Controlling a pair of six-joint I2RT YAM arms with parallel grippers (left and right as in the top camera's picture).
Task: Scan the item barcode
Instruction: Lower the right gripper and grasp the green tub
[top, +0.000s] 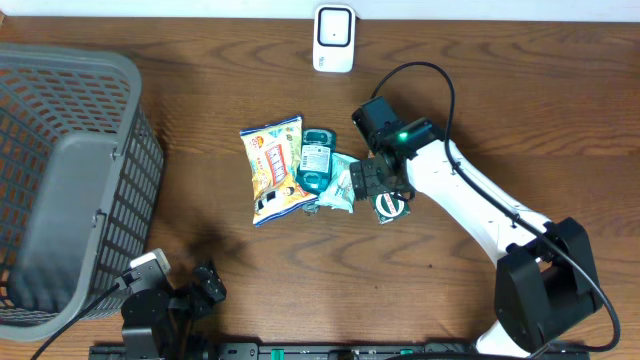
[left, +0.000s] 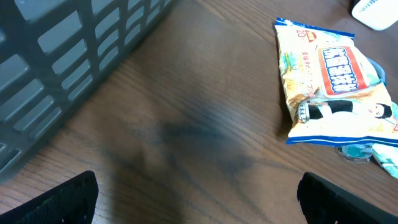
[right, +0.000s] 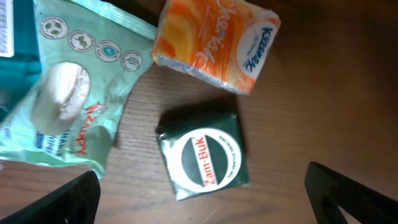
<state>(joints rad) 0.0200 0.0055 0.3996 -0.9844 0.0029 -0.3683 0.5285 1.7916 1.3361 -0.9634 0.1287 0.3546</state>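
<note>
My right hand (right: 202, 198) hangs spread over the small Zam-Buk pack (right: 202, 152): probably light, stiff, slick; I'd pinch its flat opposite sides.

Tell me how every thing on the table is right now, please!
left gripper, open, holding nothing
right gripper, open, above Zam-Buk packet
Zam-Buk packet, flat, label up
Kleenex pack, lying loose
mint pouch, flat, crumpled
yellow snack bag, flat, face up
teal package, flat, label up
basket, upright
scanner, untouched
</note>
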